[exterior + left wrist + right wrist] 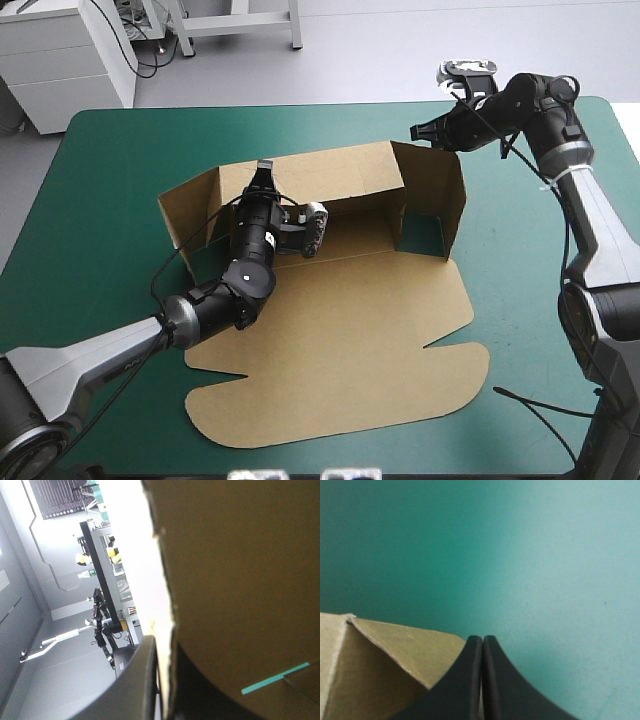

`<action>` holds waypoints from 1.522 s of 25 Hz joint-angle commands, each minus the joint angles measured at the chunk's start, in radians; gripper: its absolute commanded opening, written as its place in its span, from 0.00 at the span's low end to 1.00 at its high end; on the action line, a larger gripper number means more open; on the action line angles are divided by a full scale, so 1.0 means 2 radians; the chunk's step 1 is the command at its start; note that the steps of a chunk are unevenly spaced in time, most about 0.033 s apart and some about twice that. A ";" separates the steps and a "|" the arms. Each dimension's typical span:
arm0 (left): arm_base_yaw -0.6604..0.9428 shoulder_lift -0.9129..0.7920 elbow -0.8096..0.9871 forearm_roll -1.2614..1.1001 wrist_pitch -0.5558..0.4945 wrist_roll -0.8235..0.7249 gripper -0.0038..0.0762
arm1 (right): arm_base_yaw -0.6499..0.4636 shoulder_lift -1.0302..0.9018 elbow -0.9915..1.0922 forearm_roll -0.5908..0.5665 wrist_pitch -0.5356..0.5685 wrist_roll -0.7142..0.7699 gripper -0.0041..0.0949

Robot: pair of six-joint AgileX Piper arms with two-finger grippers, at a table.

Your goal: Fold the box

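box [340, 330] mid tabletop [110, 160], back wall + side flaps up, lid flat toward near edge. left gripper [263, 168] clamped on back wall's top edge. right gripper [413, 131] pinched together, empty, by box's far right corner.

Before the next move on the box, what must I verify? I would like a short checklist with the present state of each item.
1. Left gripper shut on the box at its rear wall: ok.
2. Rear wall standing upright: ok.
3. Right side wall raised: ok.
4. Right gripper shut: ok.
5. Right gripper touching the box: cannot tell.
6. Lid lying flat on the teal-green cover: ok.
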 commanded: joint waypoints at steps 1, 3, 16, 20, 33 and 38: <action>-0.002 -0.014 -0.011 0.049 0.005 -0.003 0.04 | -0.003 -0.025 -0.015 0.001 0.018 -0.013 0.02; -0.002 -0.014 -0.011 0.049 0.005 -0.003 0.04 | -0.003 -0.025 -0.015 -0.013 0.044 -0.019 0.02; -0.002 -0.014 -0.011 0.049 0.004 -0.003 0.04 | -0.003 -0.035 -0.015 0.036 0.104 -0.049 0.02; -0.002 -0.014 -0.011 0.049 0.004 -0.003 0.04 | -0.003 -0.041 -0.015 0.048 0.104 -0.053 0.02; -0.002 -0.014 -0.011 0.049 0.004 -0.003 0.04 | -0.003 -0.098 0.117 0.072 0.028 -0.092 0.02; -0.002 -0.014 -0.011 0.049 0.004 -0.003 0.04 | -0.003 -0.148 0.228 0.134 -0.060 -0.163 0.02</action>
